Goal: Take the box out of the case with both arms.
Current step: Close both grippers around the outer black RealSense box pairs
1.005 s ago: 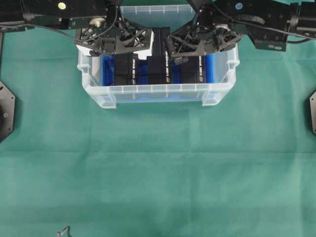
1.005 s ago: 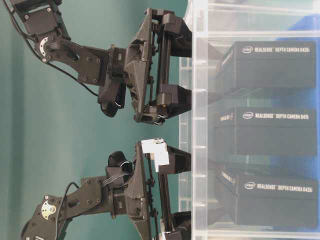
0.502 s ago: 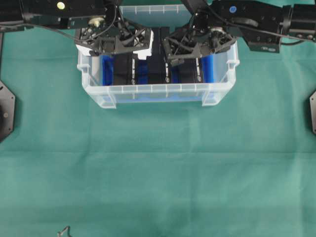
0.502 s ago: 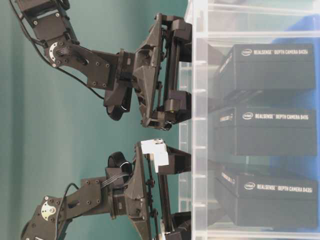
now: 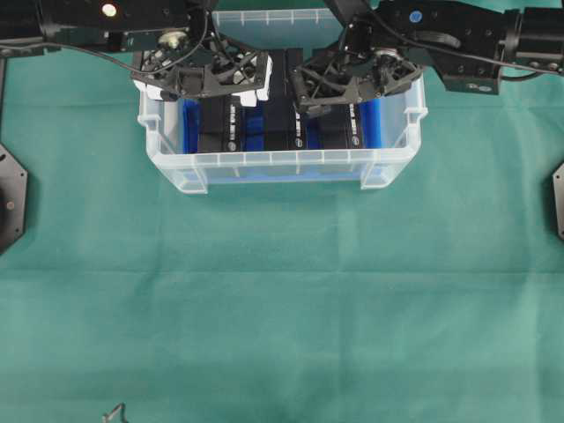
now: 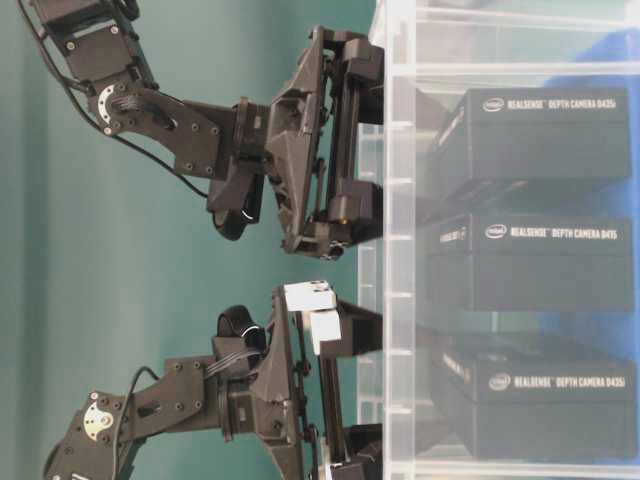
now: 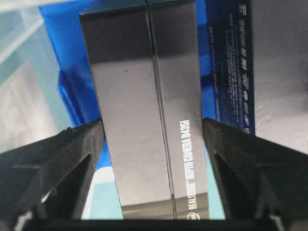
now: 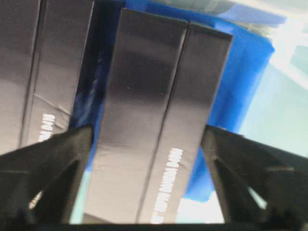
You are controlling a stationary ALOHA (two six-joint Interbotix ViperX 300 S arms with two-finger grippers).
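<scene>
Two arms reach down into the case (image 5: 282,160). The left gripper (image 7: 153,144) straddles the left box (image 7: 149,115), jaws part-open, fingers (image 7: 67,163) close beside its sides; contact unclear. The right gripper (image 8: 147,144) straddles the right box (image 8: 154,120) likewise, small gaps showing. Each box's long axis runs away from the jaws. A middle box (image 6: 530,262) stands between them on blue lining (image 5: 253,132).

Robotics lab bench: green cloth (image 5: 282,300) over the table, two black arms reaching in from 12 o'clock, clear case (image 5: 282,163) of boxed depth cameras (image 6: 535,260), black mounts at 3 and 9.
</scene>
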